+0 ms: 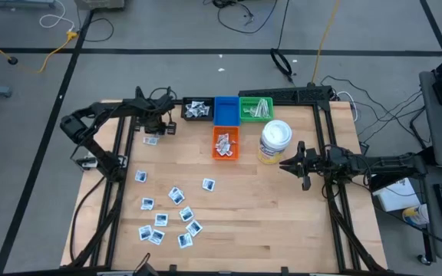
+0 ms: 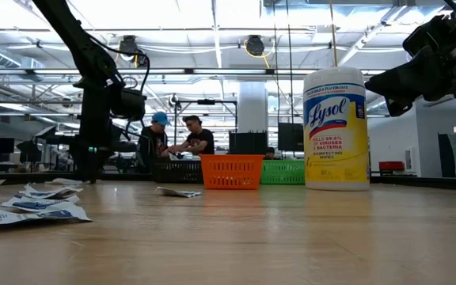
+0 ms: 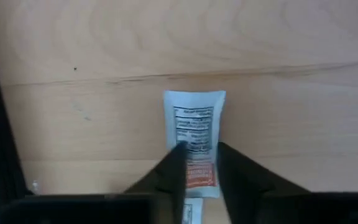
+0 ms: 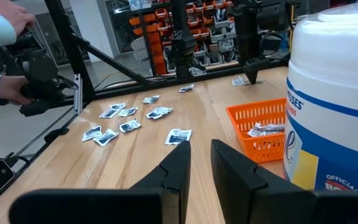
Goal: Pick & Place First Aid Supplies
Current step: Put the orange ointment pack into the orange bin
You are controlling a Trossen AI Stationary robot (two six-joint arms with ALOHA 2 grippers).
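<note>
First aid supplies lie flat and scattered on the wooden table: several white packets (image 1: 169,216) at the near left, also in the low view (image 2: 34,204) and the right wrist view (image 4: 129,118). My left gripper (image 1: 153,129) points down at the far left, on one white packet (image 3: 194,134) with black and red print. More packets fill the black bin (image 1: 198,110) and the orange bin (image 1: 225,143); pale strips lie in the green bin (image 1: 256,108). My right gripper (image 4: 201,162) waits level at the right beside the Lysol canister (image 1: 275,142), a narrow gap between its fingers, holding nothing. My left gripper comes from above, pointing down, and its two fingertips (image 3: 178,163) stand on the packet's red-printed end (image 3: 201,174), one toward each long edge. The packet lies on the table, with its black-printed end (image 3: 193,115) reaching out beyond the fingers.
A blue bin (image 1: 225,110) stands between the black and green ones along the far edge. Dark frame rails (image 1: 328,184) run down both sides. A person's sleeve and hand (image 4: 2,59) show beyond the table's left; people stand in the room behind (image 2: 176,138).
</note>
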